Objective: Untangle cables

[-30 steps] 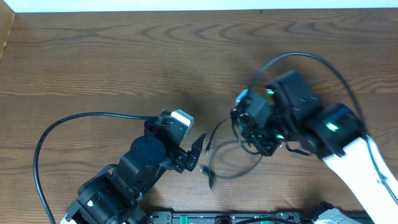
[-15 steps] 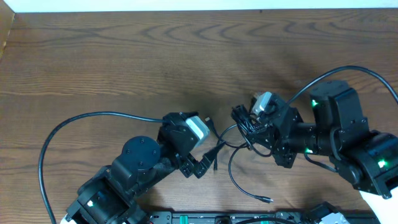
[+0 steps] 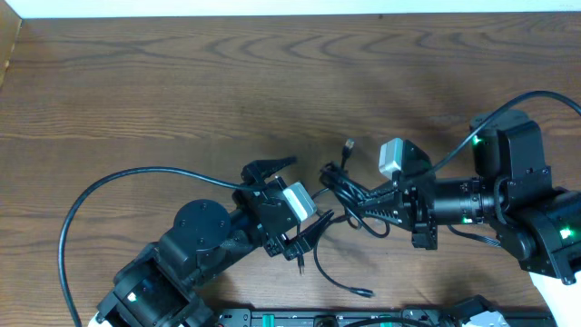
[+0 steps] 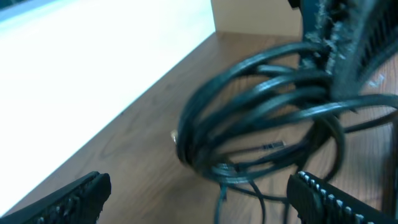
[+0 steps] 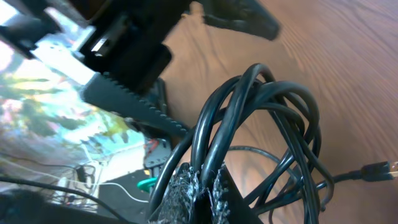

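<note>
Coiled black cables point(image 4: 267, 93) over wooden table point(image 4: 143, 146), ahead of wide-apart jaws.

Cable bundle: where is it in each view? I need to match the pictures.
Overhead: cable bundle just right of picture centre.
Left wrist: centre-right, ahead of the open jaws.
Right wrist: centre, rising from the shut jaws.
Shared landmark: the right gripper clamping it, seen in all three.

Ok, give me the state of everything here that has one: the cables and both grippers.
Cables: tangled in a coiled bundle, gripped at one side, a loose plug end trailing out.
Right gripper: shut on the cables.
Left gripper: open, jaws wide apart, the coil just ahead of them, holding nothing.
</note>
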Controlling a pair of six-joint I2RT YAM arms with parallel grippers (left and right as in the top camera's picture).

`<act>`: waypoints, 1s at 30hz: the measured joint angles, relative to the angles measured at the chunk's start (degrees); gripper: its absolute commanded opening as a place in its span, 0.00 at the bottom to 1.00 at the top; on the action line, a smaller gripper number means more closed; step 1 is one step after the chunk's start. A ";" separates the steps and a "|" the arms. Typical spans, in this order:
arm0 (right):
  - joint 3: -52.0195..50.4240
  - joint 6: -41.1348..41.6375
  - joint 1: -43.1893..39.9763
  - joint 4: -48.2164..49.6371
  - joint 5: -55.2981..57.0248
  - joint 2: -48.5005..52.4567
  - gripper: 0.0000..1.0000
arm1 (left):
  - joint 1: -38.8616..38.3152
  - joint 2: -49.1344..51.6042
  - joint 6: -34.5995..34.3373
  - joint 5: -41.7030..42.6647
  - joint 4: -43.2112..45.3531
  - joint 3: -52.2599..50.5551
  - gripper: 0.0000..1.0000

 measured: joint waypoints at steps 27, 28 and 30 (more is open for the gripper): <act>0.00 -2.73 -0.02 0.76 -11.04 -0.02 0.01 | 0.00 0.02 0.74 4.79 2.58 0.00 0.10; 0.00 -2.73 -0.02 0.83 -11.02 0.00 0.04 | 0.00 0.02 0.92 4.83 2.56 0.00 0.08; 0.00 -2.67 -0.02 0.76 -10.67 0.00 0.11 | 0.00 0.02 1.05 5.01 2.51 0.00 0.08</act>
